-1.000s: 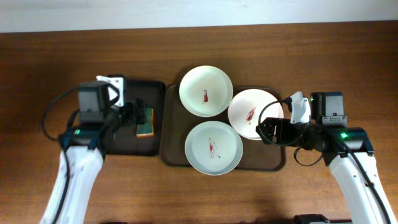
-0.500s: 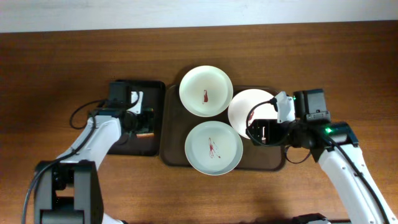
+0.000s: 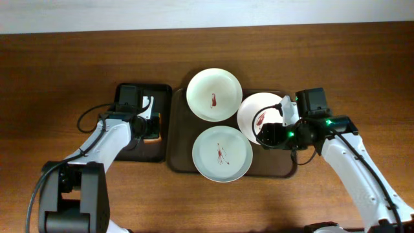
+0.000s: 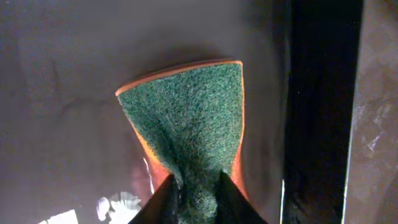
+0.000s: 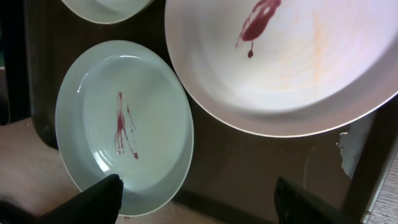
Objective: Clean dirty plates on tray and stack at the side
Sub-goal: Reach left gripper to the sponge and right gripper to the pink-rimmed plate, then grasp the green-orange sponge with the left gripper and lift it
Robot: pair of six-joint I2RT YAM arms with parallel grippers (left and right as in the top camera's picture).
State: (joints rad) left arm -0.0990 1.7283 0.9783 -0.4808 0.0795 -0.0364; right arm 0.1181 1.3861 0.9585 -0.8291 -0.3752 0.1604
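Three plates lie on the dark brown tray (image 3: 277,163), each with a red smear: a white one (image 3: 214,94) at the back, a white one (image 3: 257,111) at the right, a mint one (image 3: 222,153) in front. My right gripper (image 3: 268,134) hovers open over the right plate's near edge. In the right wrist view its fingertips (image 5: 102,198) straddle bare tray (image 5: 249,168) and the mint plate's (image 5: 124,124) rim, below the white plate (image 5: 292,68). My left gripper (image 4: 198,200) is shut on a green-and-orange sponge (image 4: 193,112), pinching its near end.
The sponge rests on a smaller black tray (image 3: 126,152) left of the brown tray, their rims nearly touching. Bare wooden table (image 3: 349,71) lies to the right and at the back. A white wall edge runs along the far side.
The left gripper has closed on the sponge, bunching its near end. The right arm has shifted left over the right white plate, and its jaws have narrowed a little.
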